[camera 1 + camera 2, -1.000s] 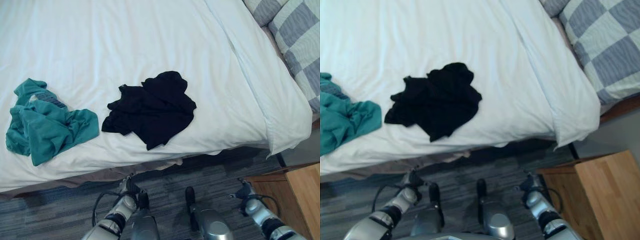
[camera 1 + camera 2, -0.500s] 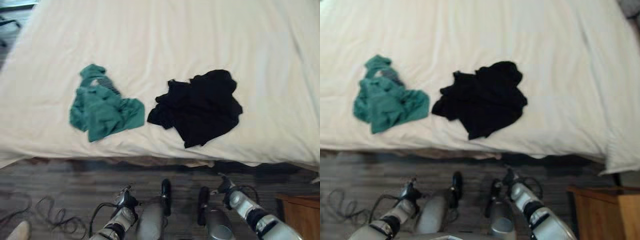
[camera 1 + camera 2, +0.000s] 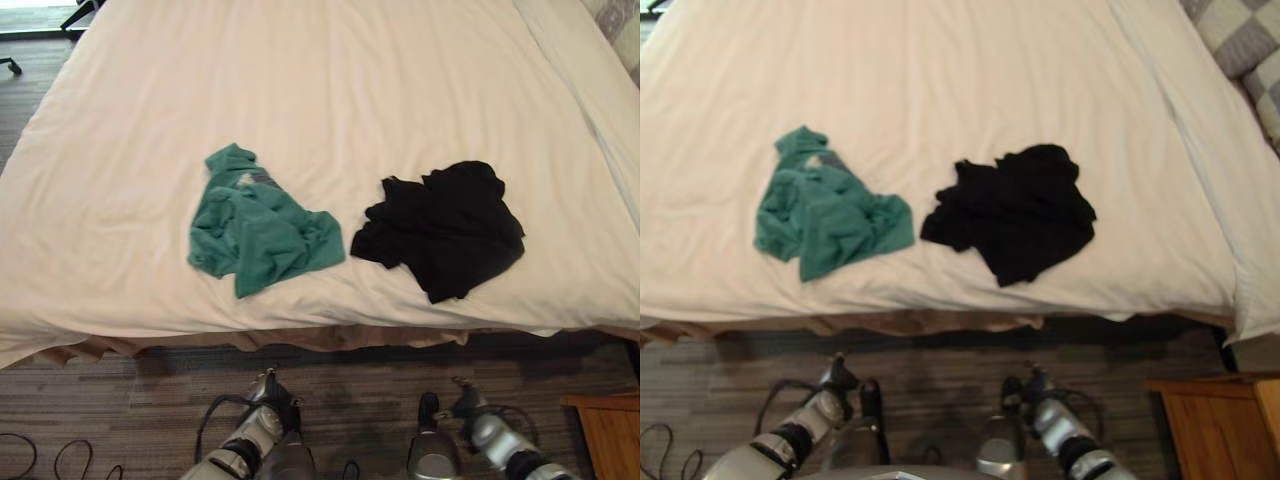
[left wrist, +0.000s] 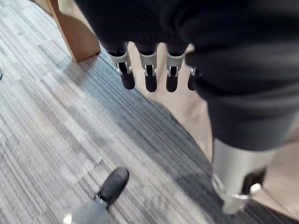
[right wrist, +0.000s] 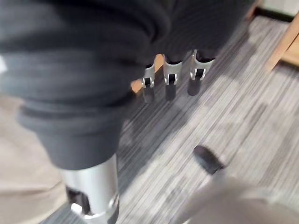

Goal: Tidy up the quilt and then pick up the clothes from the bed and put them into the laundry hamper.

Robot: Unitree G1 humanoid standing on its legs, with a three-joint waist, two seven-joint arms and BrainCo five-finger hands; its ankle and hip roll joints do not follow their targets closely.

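Beyond both lowered hands, a smooth white quilt [image 3: 330,90] bears a crumpled teal garment [image 3: 258,222] and, just beside it, a crumpled black garment [image 3: 445,225]. Left hand [image 4: 147,70] and right hand [image 5: 170,74] hang over grey striped carpet [image 4: 51,126], fingers straight, holding nothing.

Both arms hung low at robot's sides, well above floor. Left hand [image 4: 148,70]: fingers [image 4: 150,80] straight, relaxed, thumb [image 4: 113,185] apart, empty. Right hand [image 5: 169,74]: same, fingers [image 5: 195,80] straight, thumb [image 5: 208,159] apart, holding nothing. No contact w/ anything.
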